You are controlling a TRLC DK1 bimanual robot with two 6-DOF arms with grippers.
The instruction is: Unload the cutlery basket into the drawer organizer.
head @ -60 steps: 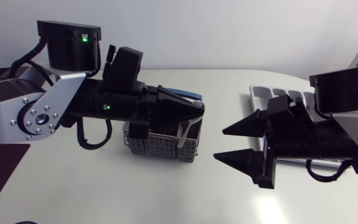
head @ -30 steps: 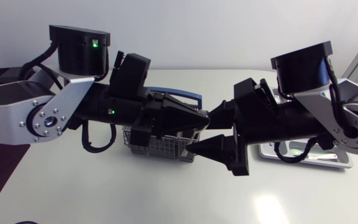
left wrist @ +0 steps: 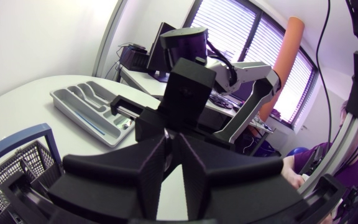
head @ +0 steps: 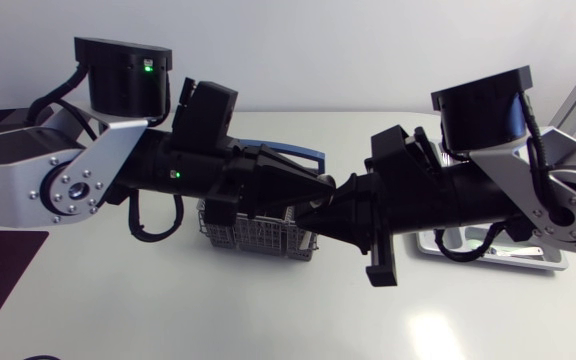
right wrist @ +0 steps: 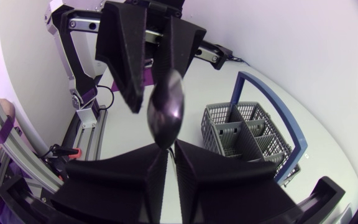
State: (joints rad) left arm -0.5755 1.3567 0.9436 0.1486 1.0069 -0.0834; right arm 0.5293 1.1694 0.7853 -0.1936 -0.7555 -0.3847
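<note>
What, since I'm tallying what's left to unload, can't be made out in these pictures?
Cutlery basket contents: head view, left arm covers most of it.
Drawer organizer contents: head view, right arm hides most; left wrist view, too small.
Spoon handle: right wrist view, behind its own bowl and the left gripper; head view, all but its end hidden where the arms meet.

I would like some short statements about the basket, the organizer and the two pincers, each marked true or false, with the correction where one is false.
1. The left pincer holds a spoon. True.
2. The cutlery basket lies on its side. False: it stands upright.
3. The pincers are far apart. False: the right pincer meets the left pincer over the basket's end.
4. The drawer organizer lies under the left arm. False: under the right arm.
5. The basket's handle is blue. True.
</note>
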